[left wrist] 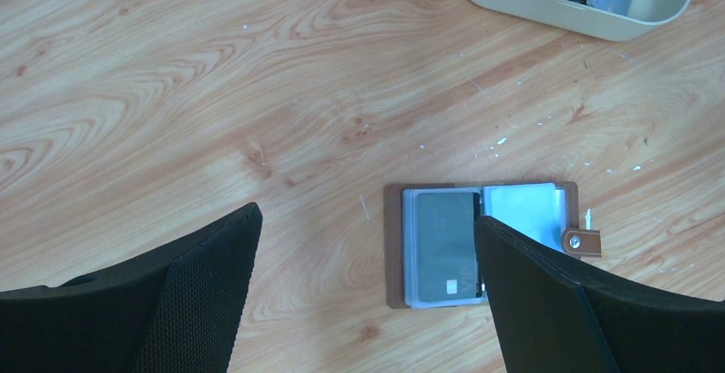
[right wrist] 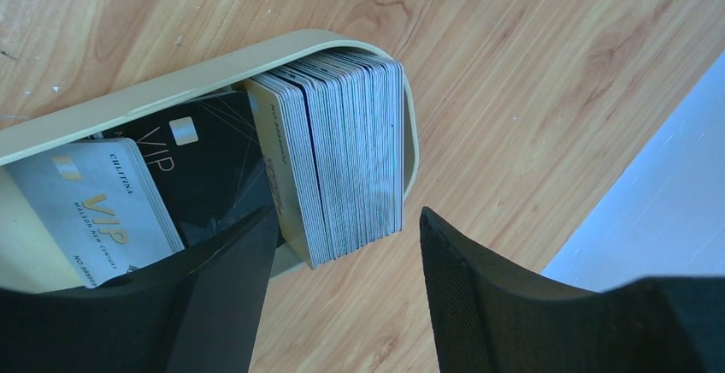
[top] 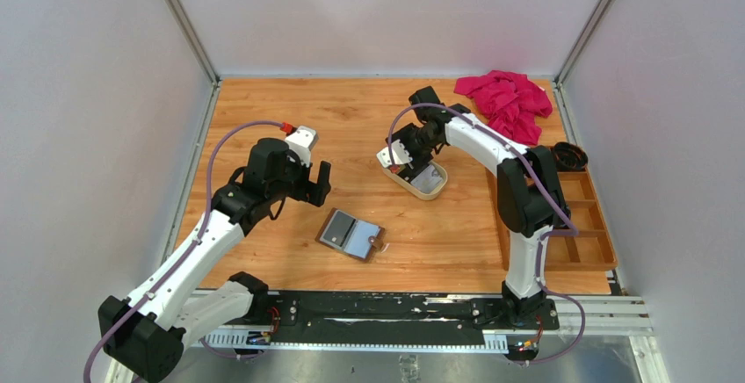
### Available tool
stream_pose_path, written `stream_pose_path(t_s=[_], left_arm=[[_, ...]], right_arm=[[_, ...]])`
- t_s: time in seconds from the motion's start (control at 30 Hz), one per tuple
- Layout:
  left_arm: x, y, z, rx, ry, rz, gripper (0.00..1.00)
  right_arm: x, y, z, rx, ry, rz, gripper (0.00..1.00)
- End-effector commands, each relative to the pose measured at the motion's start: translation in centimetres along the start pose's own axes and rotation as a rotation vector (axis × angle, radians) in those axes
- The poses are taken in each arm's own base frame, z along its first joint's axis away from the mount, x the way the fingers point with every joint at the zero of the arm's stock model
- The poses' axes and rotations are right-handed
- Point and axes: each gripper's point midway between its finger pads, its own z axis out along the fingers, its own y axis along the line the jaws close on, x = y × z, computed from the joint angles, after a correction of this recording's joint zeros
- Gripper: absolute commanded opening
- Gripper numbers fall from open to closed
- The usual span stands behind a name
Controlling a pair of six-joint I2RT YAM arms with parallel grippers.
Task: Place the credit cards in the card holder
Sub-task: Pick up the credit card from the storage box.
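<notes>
Barely begun, I judge: the card holder (top: 351,234) lies open mid-frame on the bench (top: 264,111) showing one grey card (left wrist: 445,245), while most credit cards (right wrist: 342,159) sit in the cream tray (right wrist: 171,82) upper-centre, with the right end effector (right wrist: 346,219) spread over their stack and the left end effector (left wrist: 366,215) spread and empty.

bright, even, diffuse light in all three views; only soft, faint shadows lie on the table (top: 439,225). wood grain and print on the credit cards (right wrist: 94,210) are sharp.
</notes>
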Motion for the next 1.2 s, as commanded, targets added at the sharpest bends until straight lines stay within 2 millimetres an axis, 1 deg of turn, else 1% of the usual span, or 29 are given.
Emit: stream_pose_path(t_s=[0.0, 0.17, 0.33, 0.6, 0.8, 1.03, 1.17], left_arm=[[0.4, 0.3, 0.2, -0.005, 0.008, 0.01, 1.0], [0.4, 0.4, 0.3, -0.008, 0.008, 0.01, 1.0], [0.5, 0.5, 0.3, -0.011, 0.012, 0.009, 1.0], [0.6, 0.5, 0.4, -0.012, 0.016, 0.009, 1.0], [0.6, 0.5, 0.4, -0.014, 0.016, 0.009, 1.0], [0.6, 0.5, 0.4, -0.012, 0.017, 0.009, 1.0], [0.6, 0.5, 0.4, -0.012, 0.016, 0.009, 1.0]], right_arm=[[0.0, 1.0, 1.5, -0.021, 0.015, 0.012, 0.66], [-0.1, 1.2, 1.8, -0.002, 0.018, 0.027, 0.67], [-0.4, 1.1, 1.9, 0.027, 0.027, 0.039, 0.71], [-0.3, 1.2, 2.3, 0.049, 0.038, 0.05, 0.71], [-0.2, 1.0, 2.1, 0.061, 0.044, 0.055, 0.66], [-0.2, 0.1, 1.1, 0.095, 0.065, 0.064, 0.57], [-0.3, -0.2, 0.5, 0.108, 0.071, 0.07, 0.54]])
